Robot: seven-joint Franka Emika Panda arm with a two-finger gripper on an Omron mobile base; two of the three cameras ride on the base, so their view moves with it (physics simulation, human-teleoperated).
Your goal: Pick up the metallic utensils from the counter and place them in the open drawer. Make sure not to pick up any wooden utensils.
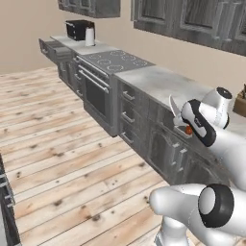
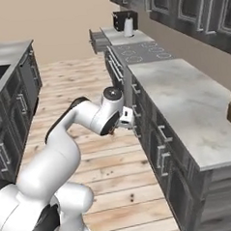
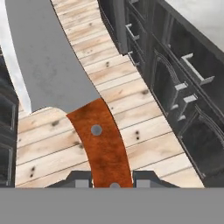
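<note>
Knife [image 3: 65, 87]: silver blade, orange-red handle, pinched at handle end between fingers [image 3: 81, 179], carried over floor. Open drawer [image 1: 54, 49] at far end of tabletop [image 2: 184, 98]. Recommended: firm grip, blade level, release low inside drawer.

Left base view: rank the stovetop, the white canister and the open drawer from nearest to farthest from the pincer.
The pincer, shut on the knife, is at the right, in front of the cabinets.
1. Stovetop: up the counter run, beyond the marble counter.
2. White canister: past the stovetop, beside the black toaster.
3. Open drawer: far left end of the run.
</note>
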